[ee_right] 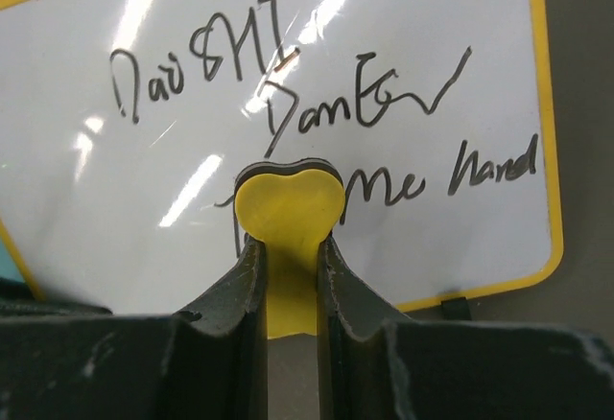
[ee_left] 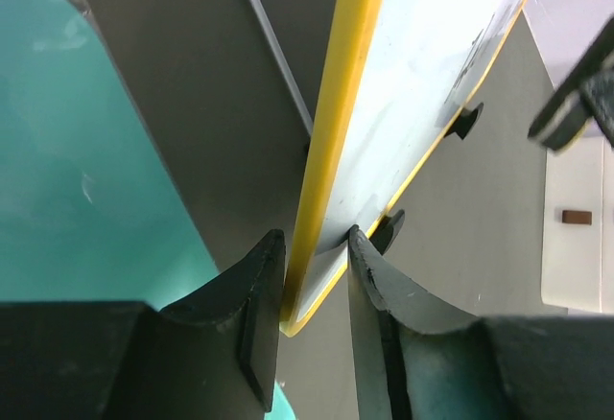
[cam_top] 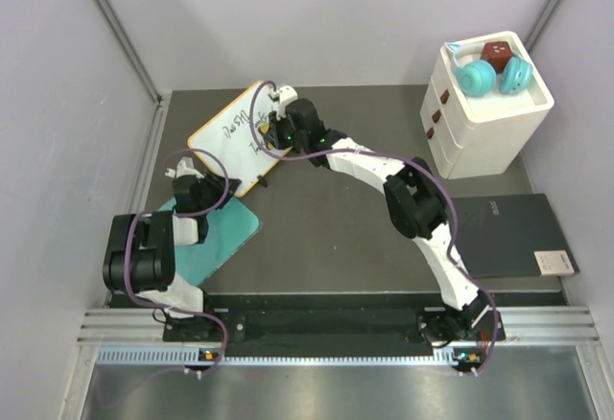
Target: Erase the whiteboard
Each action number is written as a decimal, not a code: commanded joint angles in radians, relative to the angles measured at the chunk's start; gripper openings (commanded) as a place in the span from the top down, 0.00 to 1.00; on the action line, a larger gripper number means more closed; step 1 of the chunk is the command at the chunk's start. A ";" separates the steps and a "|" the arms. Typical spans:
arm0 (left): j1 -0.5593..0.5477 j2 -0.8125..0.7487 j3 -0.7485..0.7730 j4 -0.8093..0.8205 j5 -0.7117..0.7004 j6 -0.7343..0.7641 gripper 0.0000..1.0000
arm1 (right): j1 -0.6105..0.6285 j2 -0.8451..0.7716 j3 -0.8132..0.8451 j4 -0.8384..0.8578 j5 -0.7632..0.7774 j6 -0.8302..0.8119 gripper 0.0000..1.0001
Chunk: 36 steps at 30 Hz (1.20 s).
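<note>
The whiteboard point(cam_top: 233, 139) lies tilted at the back left, with a yellow rim and black handwriting. My left gripper point(cam_top: 212, 183) is shut on its near corner. In the left wrist view the gripper point(ee_left: 316, 252) has one finger on each side of the board point(ee_left: 422, 75), and that corner is lifted off the table. My right gripper point(cam_top: 271, 125) is over the board's right part. In the right wrist view it point(ee_right: 288, 247) is shut on a yellow heart-shaped eraser point(ee_right: 288, 207), whose tip is at the whiteboard point(ee_right: 384, 46) beside the lower line of writing.
A teal mat point(cam_top: 228, 236) lies under the left arm. A dark grey notebook point(cam_top: 508, 238) lies at the right. A white drawer unit point(cam_top: 484, 128) with teal headphones point(cam_top: 491, 77) on top stands at the back right. Grey walls enclose the table.
</note>
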 commanded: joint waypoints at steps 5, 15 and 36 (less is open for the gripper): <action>0.003 -0.009 -0.031 -0.167 0.011 0.050 1.00 | 0.034 0.145 0.223 -0.064 0.040 -0.004 1.00; 0.003 0.029 -0.014 -0.169 0.054 0.059 1.00 | 0.133 0.202 0.282 -0.102 -0.018 0.002 1.00; 0.000 0.023 -0.004 -0.182 0.085 0.097 1.00 | -0.052 0.241 0.299 -0.090 0.118 0.309 1.00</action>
